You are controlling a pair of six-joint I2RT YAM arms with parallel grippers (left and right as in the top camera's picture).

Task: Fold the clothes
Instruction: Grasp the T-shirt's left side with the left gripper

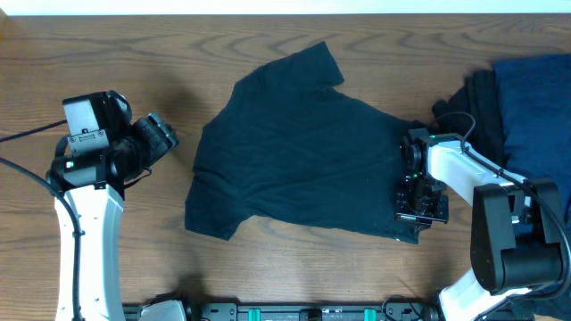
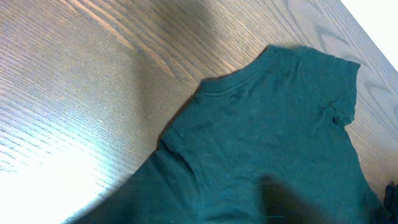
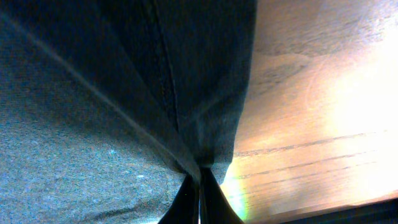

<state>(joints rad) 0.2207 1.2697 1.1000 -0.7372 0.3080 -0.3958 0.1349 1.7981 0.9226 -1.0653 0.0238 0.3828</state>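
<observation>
While the left gripper hangs just left of the black T-shirt, and I cannot tell how wide it is open, it should take the left edge gently. The shirt lies flat in the middle of the table. The right gripper pinches its near right hem tight, so lift both sides together.

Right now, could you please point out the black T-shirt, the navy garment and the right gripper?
black T-shirt (image 1: 303,152): overhead view, middle of its body.
navy garment (image 1: 535,98): overhead view, upper surface.
right gripper (image 3: 199,190): right wrist view, between its shut fingertips.
</observation>
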